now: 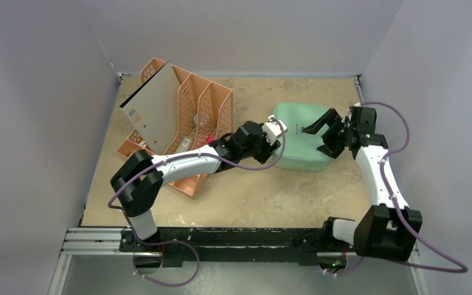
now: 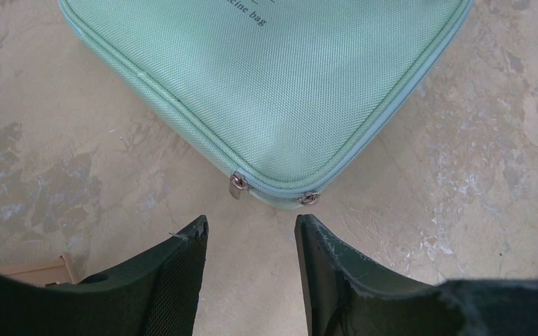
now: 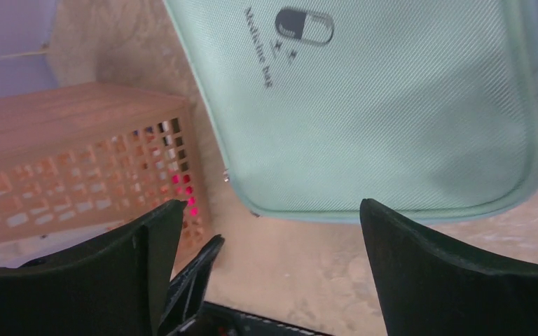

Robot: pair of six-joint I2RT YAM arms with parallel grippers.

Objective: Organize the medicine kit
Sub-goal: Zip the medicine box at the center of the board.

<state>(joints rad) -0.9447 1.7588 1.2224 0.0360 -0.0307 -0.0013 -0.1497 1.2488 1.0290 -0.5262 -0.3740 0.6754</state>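
Both empty: left jaws partly apart, right jaws wide apart; medicine kit (image 1: pixel 300 136) zipped shut, flat on the counter (image 1: pixel 252 196), right half, nearer the far edge; seemingly about to grip it; close in straight and slow, clear of the zipper pulls (image 2: pixel 238 185).

Kit (image 1: pixel 295 123) seen shut, laid flat on table (image 1: pixel 252 196). L gripper (image 1: pixel 275 140) set at its left edge; R gripper (image 1: pixel 315 141) held spread over its right side.
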